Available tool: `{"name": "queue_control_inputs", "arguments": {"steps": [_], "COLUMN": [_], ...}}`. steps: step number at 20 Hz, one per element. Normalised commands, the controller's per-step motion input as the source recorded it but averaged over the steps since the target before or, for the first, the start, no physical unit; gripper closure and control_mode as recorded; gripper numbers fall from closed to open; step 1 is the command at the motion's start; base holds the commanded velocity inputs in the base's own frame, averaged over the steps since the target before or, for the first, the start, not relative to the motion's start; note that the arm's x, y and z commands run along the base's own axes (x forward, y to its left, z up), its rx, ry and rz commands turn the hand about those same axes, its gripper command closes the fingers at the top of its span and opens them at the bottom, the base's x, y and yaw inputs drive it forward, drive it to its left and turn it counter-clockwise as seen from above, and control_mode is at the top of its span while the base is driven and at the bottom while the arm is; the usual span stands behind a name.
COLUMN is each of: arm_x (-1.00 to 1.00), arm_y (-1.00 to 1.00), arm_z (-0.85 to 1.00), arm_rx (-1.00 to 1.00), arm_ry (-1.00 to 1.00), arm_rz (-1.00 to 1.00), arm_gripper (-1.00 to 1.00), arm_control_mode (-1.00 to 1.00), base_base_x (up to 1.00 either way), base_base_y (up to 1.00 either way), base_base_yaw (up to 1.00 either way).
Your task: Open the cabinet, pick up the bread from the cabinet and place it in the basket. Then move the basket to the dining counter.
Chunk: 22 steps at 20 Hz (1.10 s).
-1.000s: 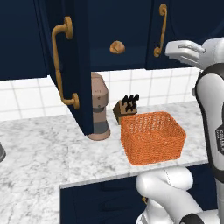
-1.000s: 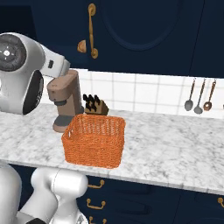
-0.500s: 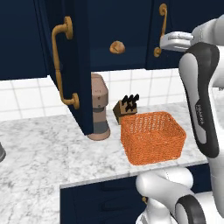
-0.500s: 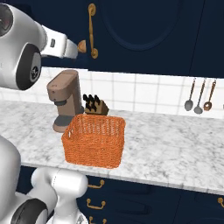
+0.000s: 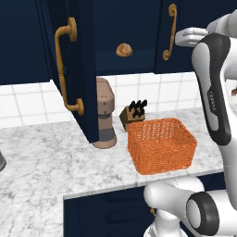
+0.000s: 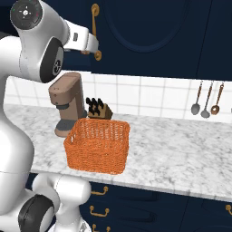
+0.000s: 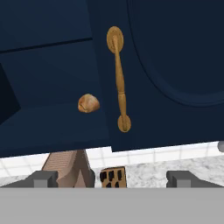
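Observation:
The cabinet (image 5: 139,23) has its left door (image 5: 76,69) swung out; the right door (image 7: 175,65) with its brass handle (image 7: 119,83) is shut. The bread (image 5: 124,49), a small golden roll (image 7: 88,103), lies on the shelf inside the opening. My gripper (image 5: 181,37) hangs open and empty in front of the right door, right of the bread and apart from it. Its two fingertips (image 7: 43,178) stand wide apart. The orange basket (image 5: 161,144) sits empty on the marble worktop below (image 6: 97,145). The dining counter is out of view.
A brown coffee machine (image 5: 105,113) and a knife block (image 5: 134,113) stand behind the basket by the tiled wall. Utensils (image 6: 206,97) hang on the wall at the right. The open door juts out over the worktop (image 5: 37,166) beside the coffee machine.
The jaws have spread wide. The hand has risen and now sits higher in front of the right door. The basket and the bread have not moved.

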Motion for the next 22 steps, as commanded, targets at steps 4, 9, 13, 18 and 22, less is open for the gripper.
{"name": "queue_control_inputs", "arguments": {"steps": [4,9,13,18,22], "arm_x": [0.46,0.48,0.48,0.5,0.45], "arm_y": [-0.04,0.0,-0.01,-0.13,-0.11], "arm_z": [0.0,0.0,0.0,0.0,0.0], "arm_rx": [0.0,-0.02,-0.03,-0.01,-0.02], "arm_ry": [0.0,0.0,0.0,0.0,0.0], "arm_rz": [-0.01,-0.03,-0.01,0.0,0.0], "arm_gripper": [-1.0,-1.0,-1.0,-1.0,-1.0], "arm_control_mode": [-1.0,-1.0,-1.0,-1.0,-1.0], "base_base_x": [0.0,0.0,0.0,0.0,0.0], "base_base_y": [0.0,0.0,0.0,0.0,0.0], "base_base_yaw": [0.0,0.0,0.0,0.0,0.0]}}
